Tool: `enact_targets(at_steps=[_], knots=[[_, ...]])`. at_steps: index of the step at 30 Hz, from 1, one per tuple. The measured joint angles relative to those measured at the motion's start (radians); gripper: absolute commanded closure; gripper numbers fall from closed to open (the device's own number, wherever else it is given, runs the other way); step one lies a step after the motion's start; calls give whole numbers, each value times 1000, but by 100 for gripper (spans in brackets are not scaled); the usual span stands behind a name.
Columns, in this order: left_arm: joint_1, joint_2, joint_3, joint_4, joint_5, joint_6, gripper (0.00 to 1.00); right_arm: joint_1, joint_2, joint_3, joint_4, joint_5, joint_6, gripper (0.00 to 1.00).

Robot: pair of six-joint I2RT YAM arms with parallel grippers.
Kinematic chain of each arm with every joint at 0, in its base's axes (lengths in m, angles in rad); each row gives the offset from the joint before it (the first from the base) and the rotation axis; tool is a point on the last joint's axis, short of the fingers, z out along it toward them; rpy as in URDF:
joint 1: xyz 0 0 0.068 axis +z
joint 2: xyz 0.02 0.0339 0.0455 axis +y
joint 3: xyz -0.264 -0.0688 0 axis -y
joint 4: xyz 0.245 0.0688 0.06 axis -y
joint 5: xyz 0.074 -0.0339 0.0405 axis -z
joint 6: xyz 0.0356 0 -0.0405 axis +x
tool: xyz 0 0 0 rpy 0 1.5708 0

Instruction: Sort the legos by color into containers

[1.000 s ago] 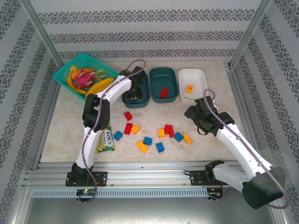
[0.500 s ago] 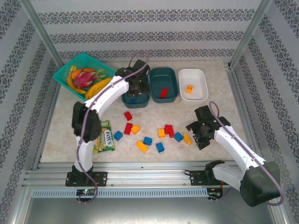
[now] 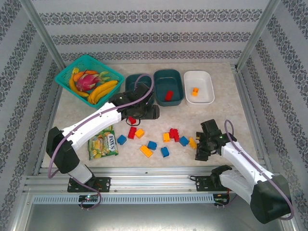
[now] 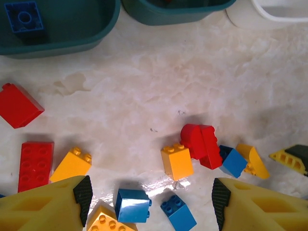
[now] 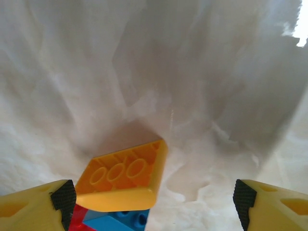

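The right tool point(image 3: 203, 148) hung low over the counter point(image 3: 231, 103) in the overhead view, just beside a yellow sloped brick point(image 3: 192, 143) at the right end of the loose legos point(image 3: 152, 145). The left tool point(image 3: 147, 112) hovered near the front of the left teal tub point(image 3: 130, 77). Behind them the middle teal tub point(image 3: 168, 72) held a red brick point(image 3: 168, 95) and the white tub point(image 3: 198, 73) an orange brick point(image 3: 195, 91), so each colour seemingly had its own container. About eleven bricks lay unsorted between a green snack packet point(image 3: 102, 144) and the right arm. From the left wrist, the left tool point(image 4: 149, 195) stood open with nothing between its fingers, looking down on the scatter. A blue brick point(image 4: 24, 17) sat in the left teal tub, which suggests that tub was meant for blue. From the right wrist, the right tool point(image 5: 154, 197) was spread wide and empty, its fingers point(image 5: 29, 209) straddling the yellow sloped brick point(image 5: 125, 175), which touched a blue brick at its near edge. That crowding likely explained the low, square approach. By colour, the brick probably belonged in the white tub.
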Motion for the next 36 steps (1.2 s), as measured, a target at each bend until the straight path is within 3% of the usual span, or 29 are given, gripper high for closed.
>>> enact_targets(at_steps=[8,13,19,23,36], knots=[[-1,-21,-2,2,7,2,31,31,109,-40,179,13,45,13],[-1,-21,-2,2,20,9,31,32,209,15,149,4,49,19],[-1,-33,-2,2,19,12,31,-67,304,65,97,-76,69,31],[-1,-53,-2,2,18,12,31,-120,359,95,90,-128,71,31],[-1,-74,-9,3,-4,-3,31,-176,401,201,225,-60,39,33]])
